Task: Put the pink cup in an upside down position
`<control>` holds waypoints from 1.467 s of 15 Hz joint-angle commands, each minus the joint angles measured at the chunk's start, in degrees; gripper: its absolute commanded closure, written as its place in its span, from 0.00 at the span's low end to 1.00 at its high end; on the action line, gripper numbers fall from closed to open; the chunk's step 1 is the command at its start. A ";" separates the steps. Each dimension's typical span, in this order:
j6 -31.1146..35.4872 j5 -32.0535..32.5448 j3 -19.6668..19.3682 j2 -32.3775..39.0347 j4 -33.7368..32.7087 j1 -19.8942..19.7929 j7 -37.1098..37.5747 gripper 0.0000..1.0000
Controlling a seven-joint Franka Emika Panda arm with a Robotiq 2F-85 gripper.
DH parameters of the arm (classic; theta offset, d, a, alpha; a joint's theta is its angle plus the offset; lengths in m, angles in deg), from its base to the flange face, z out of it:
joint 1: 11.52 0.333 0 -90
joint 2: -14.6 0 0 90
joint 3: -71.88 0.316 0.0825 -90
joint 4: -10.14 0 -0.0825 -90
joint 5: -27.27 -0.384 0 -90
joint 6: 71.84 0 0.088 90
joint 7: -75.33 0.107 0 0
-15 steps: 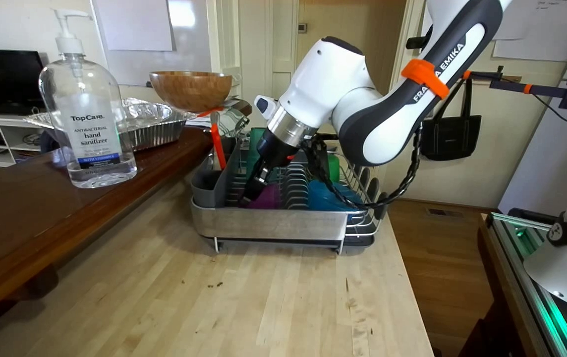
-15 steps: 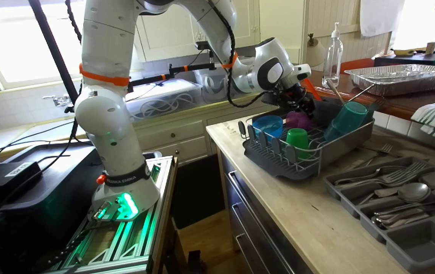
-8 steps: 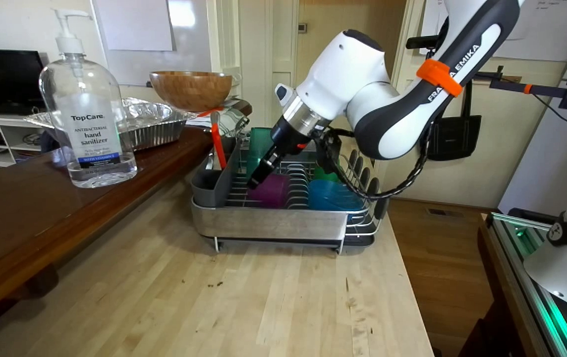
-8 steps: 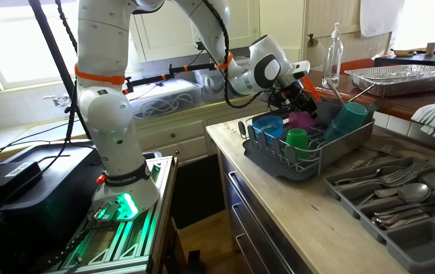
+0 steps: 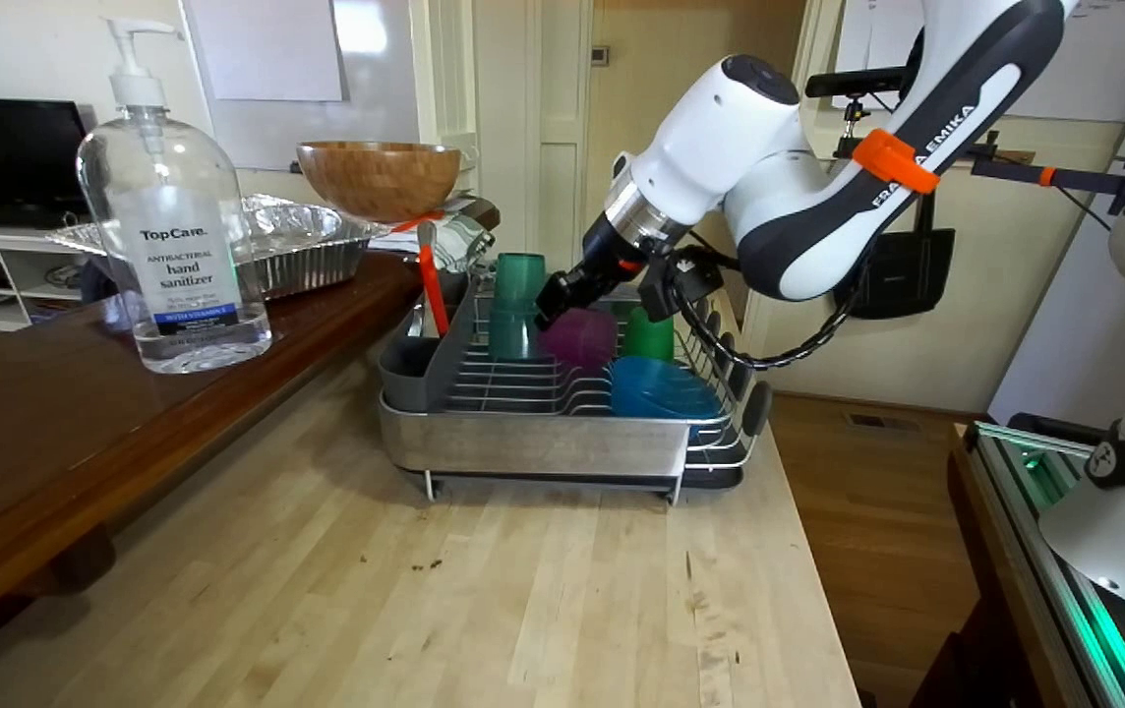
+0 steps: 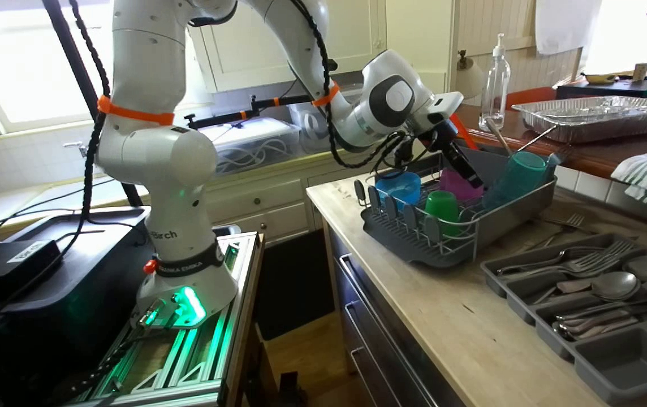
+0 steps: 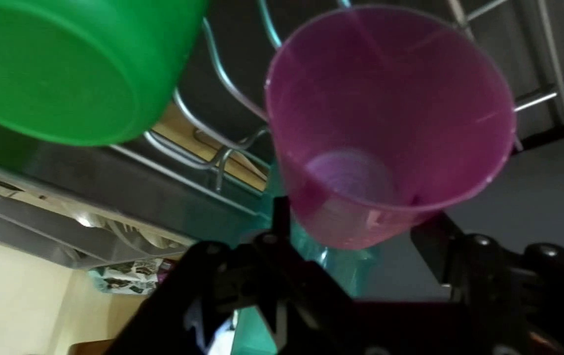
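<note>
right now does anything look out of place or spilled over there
A fork lies loose on the counter between the dish rack and the cutlery tray that holds other forks. Dark specks dot the counter too; crumbs or marks, I can't tell. The pink cup is tilted, but that likely belongs to the task.

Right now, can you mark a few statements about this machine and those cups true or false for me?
1. The gripper holds the pink cup. True.
2. The pink cup's mouth points straight down. False: the wrist view looks into it.
3. The green cup sits base up. True.
4. The sanitizer bottle stands on the dark wooden counter. True.
5. The green cup stands beside the sanitizer bottle. False: it sits in the dish rack.
</note>
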 commanded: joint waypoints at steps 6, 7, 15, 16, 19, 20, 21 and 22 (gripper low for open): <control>-0.66 -11.55 -27.10 13.45 6.40 33.99 4.88 0.62; -1.53 -15.25 -27.74 14.99 7.15 36.28 2.69 0.62; -27.72 -30.48 -28.84 23.24 4.44 43.23 0.69 0.62; -30.81 -30.38 -28.99 24.26 3.09 42.83 1.23 0.62; -38.75 -28.85 -29.21 27.22 -0.86 40.99 3.11 0.62; -41.16 -28.22 -28.98 27.94 -2.32 40.30 3.47 0.62; -43.61 -27.53 -28.45 28.88 -4.18 39.30 3.78 0.62; -46.03 -26.81 -28.07 29.56 -6.11 38.30 3.98 0.62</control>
